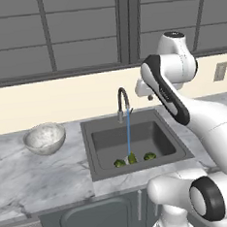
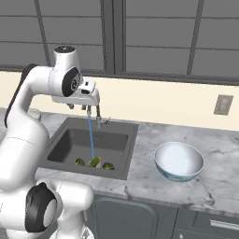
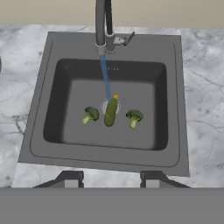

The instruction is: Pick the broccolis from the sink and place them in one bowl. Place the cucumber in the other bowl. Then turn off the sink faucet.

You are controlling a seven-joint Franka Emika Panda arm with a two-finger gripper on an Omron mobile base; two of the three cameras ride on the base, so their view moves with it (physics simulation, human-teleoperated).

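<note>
Hand view puts me looking straight down into the sink point(image 3: 65, 109), and all three greens are lying on its floor in a row: the left broccoli point(image 3: 90, 114), the cucumber point(image 3: 111, 112) in the middle resting right over the round drain, and the right broccoli point(image 3: 134, 117), each a little apart from its neighbour. I've got the blue water stream point(image 3: 105, 78) running down from the sink faucet point(image 3: 104, 26) at the back edge of the basin and landing on the far end of the cucumber. My gripper point(image 3: 109, 183) hangs high above the front rim of the sink, fingertips point(image 3: 70, 180) spread apart with nothing between them, well clear of the vegetables. From the left base view I see the speckled bowl point(image 1: 44, 138) standing on the marble counter point(image 1: 38, 175) to the left of the sink, near the back wall, with bare counter between it and the basin rim. From the right base view the blue-rimmed bowl point(image 2: 179, 161) sits on the counter to the right of the sink, a short way off its right edge, and the arm point(image 2: 28, 116) arches over the basin from the left.
</note>
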